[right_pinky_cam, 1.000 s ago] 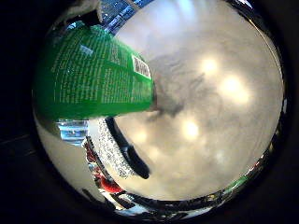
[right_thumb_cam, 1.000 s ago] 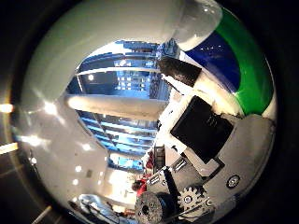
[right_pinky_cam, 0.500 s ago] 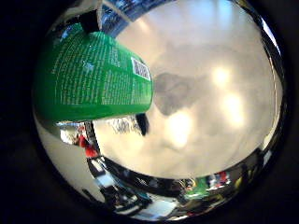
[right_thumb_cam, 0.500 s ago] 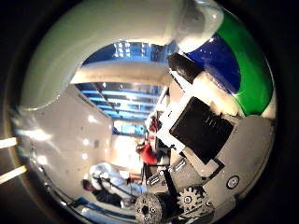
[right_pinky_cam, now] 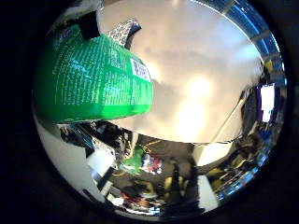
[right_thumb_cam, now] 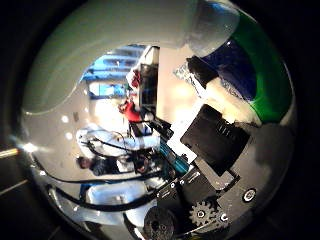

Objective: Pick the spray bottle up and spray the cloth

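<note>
The hand (right_thumb_cam: 210,165) is seen at close range in the thumb side palm view, its black and white parts and a geared part lying against the spray bottle (right_pinky_cam: 93,84). A black-tipped finger (right_thumb_cam: 202,70) is seen curled onto the bottle's blue and green body, and a second dark finger part (right_pinky_cam: 88,24) is seen across the green label in the little finger side view; the hand is therefore judged to be closed round the bottle in a firm wrap. The bottle fills much of both views and is thus held close to the palm. Its pale upper part (right_thumb_cam: 110,35) arcs across the thumb side view; whether a finger rests on the trigger cannot be told. Beyond the bottle, a pale table top (right_pinky_cam: 201,79) is seen well apart from it, with its edge and the room's clutter past it, so the bottle is judged to be lifted clear of the surface. A patterned cloth is made out just past the bottle in the little finger side view, and no spray is visible. The pick-up is judged complete. What remains is for the nozzle to be brought to bear on the cloth, and the trigger to be pressed.
</note>
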`<action>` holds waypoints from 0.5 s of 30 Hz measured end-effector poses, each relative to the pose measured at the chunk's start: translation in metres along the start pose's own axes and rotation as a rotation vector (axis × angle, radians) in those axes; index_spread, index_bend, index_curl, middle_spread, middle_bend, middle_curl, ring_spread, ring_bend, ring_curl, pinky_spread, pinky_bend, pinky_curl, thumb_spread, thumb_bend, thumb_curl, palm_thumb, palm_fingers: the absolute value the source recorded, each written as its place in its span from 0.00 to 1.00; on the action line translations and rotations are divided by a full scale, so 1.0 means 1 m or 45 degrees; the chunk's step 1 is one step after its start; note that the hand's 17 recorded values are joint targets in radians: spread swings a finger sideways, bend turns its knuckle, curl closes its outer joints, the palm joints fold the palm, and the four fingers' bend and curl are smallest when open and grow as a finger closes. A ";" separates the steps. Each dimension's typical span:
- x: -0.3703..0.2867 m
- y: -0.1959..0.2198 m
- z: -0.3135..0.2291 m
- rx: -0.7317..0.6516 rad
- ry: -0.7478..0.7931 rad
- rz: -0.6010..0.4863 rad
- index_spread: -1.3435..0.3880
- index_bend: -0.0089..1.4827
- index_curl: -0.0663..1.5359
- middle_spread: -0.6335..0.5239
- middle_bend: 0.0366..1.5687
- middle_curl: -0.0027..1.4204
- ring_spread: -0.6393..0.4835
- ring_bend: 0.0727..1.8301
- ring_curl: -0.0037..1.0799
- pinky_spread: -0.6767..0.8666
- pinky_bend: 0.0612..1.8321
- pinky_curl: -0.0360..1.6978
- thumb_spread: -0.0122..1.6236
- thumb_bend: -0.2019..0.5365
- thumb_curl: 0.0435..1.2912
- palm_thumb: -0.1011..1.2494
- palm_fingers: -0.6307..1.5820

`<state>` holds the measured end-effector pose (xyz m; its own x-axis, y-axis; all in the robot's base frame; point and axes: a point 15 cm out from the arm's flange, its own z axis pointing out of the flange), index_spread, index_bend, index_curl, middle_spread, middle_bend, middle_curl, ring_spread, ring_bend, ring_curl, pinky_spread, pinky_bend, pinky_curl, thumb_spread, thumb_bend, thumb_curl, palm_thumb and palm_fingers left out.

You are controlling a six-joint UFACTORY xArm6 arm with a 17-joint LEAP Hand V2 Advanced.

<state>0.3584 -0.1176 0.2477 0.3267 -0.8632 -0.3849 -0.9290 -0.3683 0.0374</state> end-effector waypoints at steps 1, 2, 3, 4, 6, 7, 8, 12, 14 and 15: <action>-0.005 -0.003 0.002 -0.029 0.023 -0.017 0.63 0.72 0.56 0.44 0.86 0.49 0.41 0.76 0.60 0.31 0.61 0.66 0.53 0.25 0.55 0.82 0.80; -0.011 -0.006 0.003 -0.054 0.045 -0.031 0.63 0.72 0.56 0.44 0.86 0.49 0.41 0.76 0.60 0.31 0.61 0.66 0.52 0.25 0.55 0.82 0.80; -0.017 -0.009 0.004 -0.082 0.068 -0.052 0.63 0.72 0.56 0.44 0.86 0.49 0.41 0.77 0.60 0.31 0.61 0.67 0.52 0.25 0.55 0.82 0.80; -0.026 -0.013 0.005 -0.113 0.099 -0.079 0.63 0.72 0.56 0.44 0.86 0.49 0.41 0.77 0.60 0.31 0.61 0.67 0.52 0.25 0.56 0.82 0.80; -0.043 -0.022 0.009 -0.170 0.157 -0.126 0.63 0.72 0.56 0.44 0.86 0.49 0.41 0.77 0.60 0.31 0.61 0.68 0.52 0.25 0.57 0.81 0.80; -0.052 -0.028 0.012 -0.199 0.190 -0.146 0.63 0.73 0.56 0.44 0.86 0.49 0.41 0.77 0.60 0.31 0.61 0.68 0.51 0.25 0.57 0.81 0.80; -0.060 -0.032 0.014 -0.220 0.213 -0.154 0.63 0.73 0.56 0.44 0.86 0.49 0.40 0.77 0.60 0.31 0.60 0.69 0.51 0.25 0.57 0.81 0.80; -0.084 -0.045 0.023 -0.272 0.277 -0.176 0.63 0.73 0.56 0.44 0.87 0.49 0.40 0.76 0.60 0.32 0.60 0.70 0.51 0.25 0.58 0.81 0.80; -0.091 -0.048 0.028 -0.311 0.319 -0.187 0.63 0.73 0.56 0.44 0.87 0.49 0.40 0.76 0.60 0.32 0.60 0.70 0.50 0.25 0.59 0.80 0.80; -0.094 -0.050 0.031 -0.333 0.345 -0.191 0.63 0.73 0.56 0.44 0.87 0.49 0.40 0.76 0.60 0.32 0.60 0.70 0.50 0.25 0.59 0.80 0.80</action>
<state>0.3688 -0.0076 0.2530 0.5219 -0.8401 -0.1479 -0.8032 -0.5424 0.2463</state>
